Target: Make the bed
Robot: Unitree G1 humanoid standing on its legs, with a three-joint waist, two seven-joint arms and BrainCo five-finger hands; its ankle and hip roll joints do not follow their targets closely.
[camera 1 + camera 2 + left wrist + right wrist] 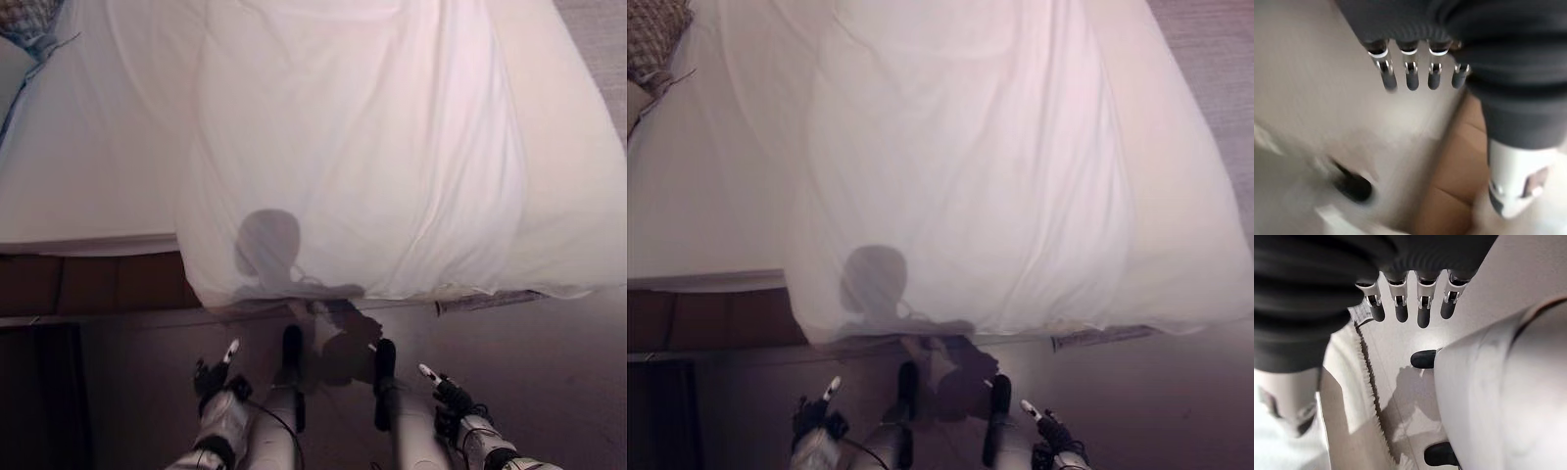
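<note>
Two hands are seen low over the floor [549, 372], both short of the bed. The left hand [217, 384] is held with straight, slightly spread fingers [1411, 78], nothing grasped. The right hand [453, 401] is posed likewise, its fingers [1422, 308] straight and side by side, empty. Beyond them, one bed [88, 186] is covered by one white duvet [372, 157], whose near edge hangs over the foot. One patterned pillow [24, 20] is glimpsed at the far left corner.
</note>
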